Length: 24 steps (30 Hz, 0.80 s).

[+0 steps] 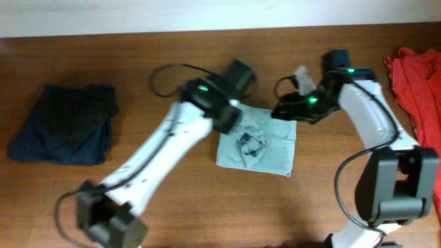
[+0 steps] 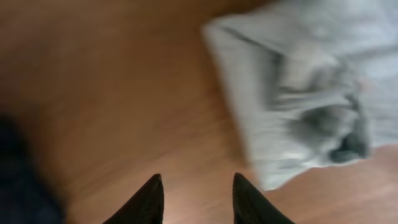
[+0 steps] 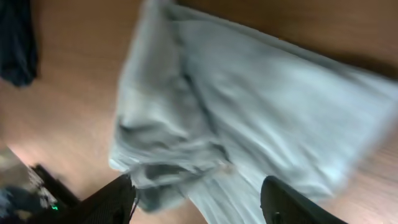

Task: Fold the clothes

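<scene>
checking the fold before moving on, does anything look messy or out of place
The folded pale grey-blue fabric T-shirt in the middle has a bunched, rumpled patch on top rather than a flat face. The red-orange fabric garment at the right edge lies crumpled, unfolded. The dark navy garment looks folded.

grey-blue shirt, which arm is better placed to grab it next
Probably right: the grey-blue shirt lies straight ahead of the open right gripper; the left gripper faces bare table.

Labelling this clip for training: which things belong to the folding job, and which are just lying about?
Job: grey-blue T-shirt, navy garment, red-orange garment.
Lying about: black cable loop, wooden table.
</scene>
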Motion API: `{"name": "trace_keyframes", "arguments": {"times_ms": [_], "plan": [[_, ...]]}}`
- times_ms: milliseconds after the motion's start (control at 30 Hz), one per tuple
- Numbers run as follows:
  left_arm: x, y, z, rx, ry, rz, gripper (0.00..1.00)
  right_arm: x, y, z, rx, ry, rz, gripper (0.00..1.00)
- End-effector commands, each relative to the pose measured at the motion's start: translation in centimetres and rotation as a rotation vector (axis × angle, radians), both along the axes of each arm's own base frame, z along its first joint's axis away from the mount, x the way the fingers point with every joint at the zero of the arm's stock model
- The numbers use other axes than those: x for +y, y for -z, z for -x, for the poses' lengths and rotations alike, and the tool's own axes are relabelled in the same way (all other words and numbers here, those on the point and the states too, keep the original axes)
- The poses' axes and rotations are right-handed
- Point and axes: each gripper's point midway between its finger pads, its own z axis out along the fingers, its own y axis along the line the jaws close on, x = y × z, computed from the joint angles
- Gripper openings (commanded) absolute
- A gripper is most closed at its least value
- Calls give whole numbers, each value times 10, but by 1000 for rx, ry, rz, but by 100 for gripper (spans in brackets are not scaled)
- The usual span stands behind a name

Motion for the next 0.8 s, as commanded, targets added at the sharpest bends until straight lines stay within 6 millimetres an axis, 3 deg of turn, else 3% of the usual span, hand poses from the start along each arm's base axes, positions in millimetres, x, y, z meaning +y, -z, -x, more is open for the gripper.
{"name": "trace_keyframes", "arguments": {"times_ms": [0,100,233,300,400,467,633,767], "plan": [[50,-49,-12,-112,-116,34,40,30,4,-4,-83,-67,171,73],[81,-65,-16,-147,-192,50,45,49,13,-4,-110,-77,266,73],[107,-72,-18,-159,-257,51,47,74,27,-3,-122,-77,331,69],[112,-71,-18,-153,-267,47,47,71,36,-1,-105,-27,405,69],[114,-70,-16,-141,-269,40,48,84,45,6,-97,-55,427,70],[114,-70,-16,-144,-269,41,48,93,48,10,-103,-77,428,65],[114,-69,-15,-139,-269,39,47,57,51,3,-93,95,600,29],[115,-68,-13,-130,-269,34,47,26,52,0,-38,154,621,28]]}}
